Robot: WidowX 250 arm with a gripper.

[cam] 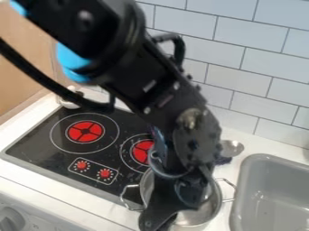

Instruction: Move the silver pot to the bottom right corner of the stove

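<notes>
Presently, the end effector point(170, 214) hangs over the silver metal pot with two wire handles point(200, 219), overlapping the left part of its opening in the camera view. The pot lies directly below and slightly right of the end effector. Contact with the wall or rim: undetermined. Grip state: cannot tell whether released or clenched on the pot.

Handle axis: runs across the view, one wire loop left of the end effector, beside the front edge of the black glass stove point(39, 142), the other to its right, towards the grey sink point(265, 158). The stove spreads up and left from the end effector; its bottom right corner is hidden behind arm and pot, so any overlap of the pot's base with it cannot be read.

Judgement: the pot seems close to its goal, with the remaining offset, if any, leftward onto the glass. The next move probably calls for a short leftward shift, or a retreat if the base already sits there. Risk: a push high on the wall could tip the pot.
</notes>
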